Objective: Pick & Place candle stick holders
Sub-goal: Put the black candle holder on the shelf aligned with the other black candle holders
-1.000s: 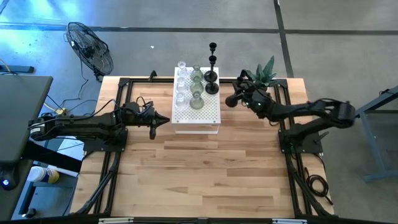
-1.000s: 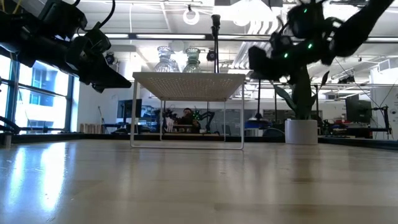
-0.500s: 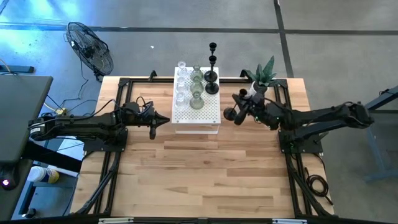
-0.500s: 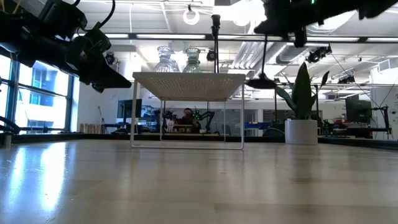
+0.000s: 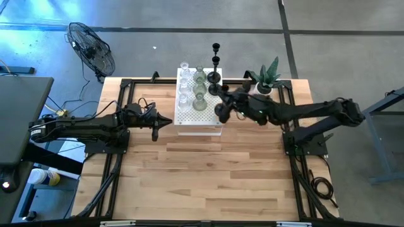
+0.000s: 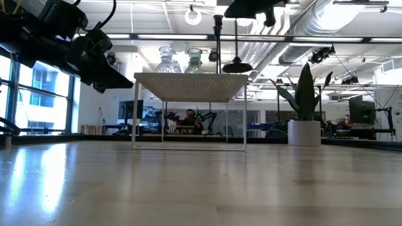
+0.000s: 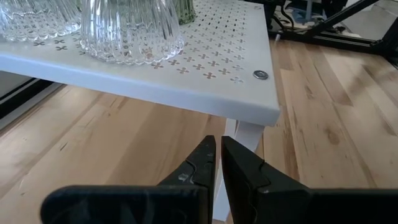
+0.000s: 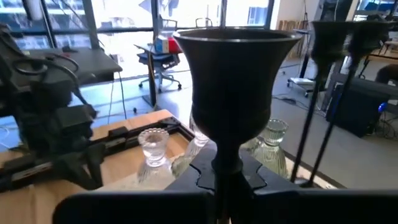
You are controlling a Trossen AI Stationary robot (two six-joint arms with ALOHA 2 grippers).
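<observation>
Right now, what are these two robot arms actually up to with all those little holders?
The right gripper is shut on a black candle stick holder and holds it in the air over the right edge of the white perforated stand. More holders already stand there: clear glass ones, greenish ones and tall black ones. The left gripper is shut and empty, waiting beside the stand's left edge. A potted plant stands nearby.

holders [image 5: 199,88] on box [image 5: 199,113] | plant [image 5: 268,74] right | left hand [image 5: 170,121] beside box
</observation>
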